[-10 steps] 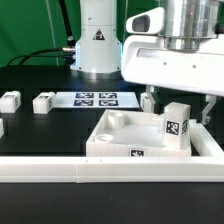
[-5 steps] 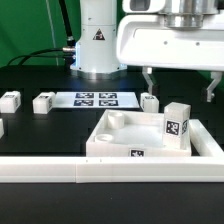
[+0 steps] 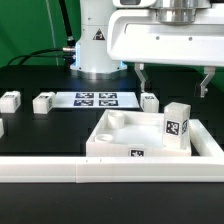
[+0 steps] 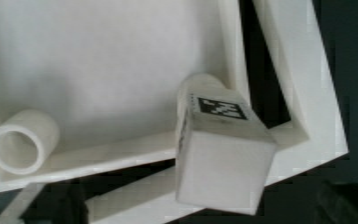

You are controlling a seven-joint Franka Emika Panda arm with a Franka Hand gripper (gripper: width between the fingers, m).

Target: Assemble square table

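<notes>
The white square tabletop [image 3: 118,143] lies with its raised rim up at the front right of the exterior view. One white tagged leg block [image 3: 177,126] stands upright in its right corner. My gripper [image 3: 172,91] hangs above that leg, open and empty, with its fingers [image 3: 141,76] clear of it. Three more leg blocks [image 3: 43,101] [image 3: 10,100] [image 3: 149,100] lie on the black table behind. In the wrist view the standing leg [image 4: 220,140] rises from the tabletop [image 4: 105,70], and a round corner hole [image 4: 23,146] shows.
The marker board [image 3: 97,99] lies flat behind the tabletop. A long white border rail [image 3: 80,171] runs along the front edge. The robot base [image 3: 97,45] stands at the back. Another white block shows at the left edge [image 3: 2,127].
My gripper has risen straight up away from the standing leg block. The leg stays upright in the tabletop corner. Nothing else has moved.
</notes>
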